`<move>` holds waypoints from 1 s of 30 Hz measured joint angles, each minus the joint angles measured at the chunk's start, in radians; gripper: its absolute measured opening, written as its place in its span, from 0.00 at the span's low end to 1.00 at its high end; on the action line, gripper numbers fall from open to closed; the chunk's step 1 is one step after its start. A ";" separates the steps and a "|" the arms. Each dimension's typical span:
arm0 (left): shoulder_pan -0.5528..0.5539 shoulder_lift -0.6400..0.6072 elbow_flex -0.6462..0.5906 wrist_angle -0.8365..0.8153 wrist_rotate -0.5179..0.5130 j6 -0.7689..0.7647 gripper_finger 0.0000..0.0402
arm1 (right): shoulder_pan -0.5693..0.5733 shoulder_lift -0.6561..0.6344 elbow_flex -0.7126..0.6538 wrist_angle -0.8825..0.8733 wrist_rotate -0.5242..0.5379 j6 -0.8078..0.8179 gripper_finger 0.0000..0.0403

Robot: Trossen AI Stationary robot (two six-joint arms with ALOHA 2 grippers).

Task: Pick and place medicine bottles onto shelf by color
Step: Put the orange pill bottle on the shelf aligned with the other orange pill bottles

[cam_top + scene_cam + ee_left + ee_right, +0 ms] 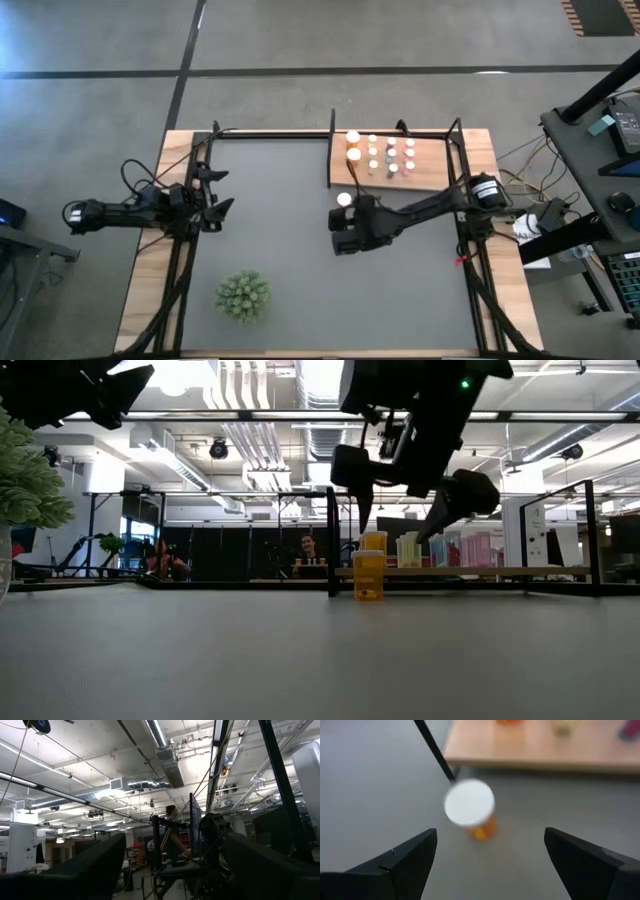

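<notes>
You have two arms over the table, which carries a dark mat. The right tool hangs above the mat with its fingers spread wide and pinching nothing. Just beyond them one orange bottle stands upright on the mat, apart from both fingers and just beside the near corner of the shelf. The left tool waits at the mat's left edge, also spread and empty; its wrist camera looks off into the room, not at the table.

Count the bottles from above: one on the mat, and about eleven white caps on the shelf. Two wider caps over orange sit in the shelf's left column, and three columns of three smaller caps lie to their right. From above you cannot sort the small ones by colour; only caps and faint tints show. In the low view, orange, yellowish and pink bodies stand in a line on the shelf, overlapping so they cannot be counted there, and the right arm cuts across them.

One plant stands at the mat's front left. Two people show dimly in the room behind.
</notes>
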State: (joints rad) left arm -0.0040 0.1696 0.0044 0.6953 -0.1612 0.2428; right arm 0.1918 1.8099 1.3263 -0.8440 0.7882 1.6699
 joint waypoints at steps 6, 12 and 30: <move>0.000 0.002 0.000 -0.003 0.000 0.000 0.80 | -0.031 0.021 0.070 -0.100 -0.129 0.037 0.89; 0.000 0.003 0.000 0.000 0.000 0.000 0.80 | -0.037 0.021 0.102 -0.094 -0.190 -0.048 0.89; 0.000 0.005 0.000 0.000 0.000 0.000 0.80 | -0.112 0.160 0.109 -0.006 -0.154 -0.172 0.89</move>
State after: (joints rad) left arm -0.0044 0.1745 0.0044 0.6952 -0.1612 0.2428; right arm 0.0797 1.9697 1.4349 -0.8502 0.6346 1.4983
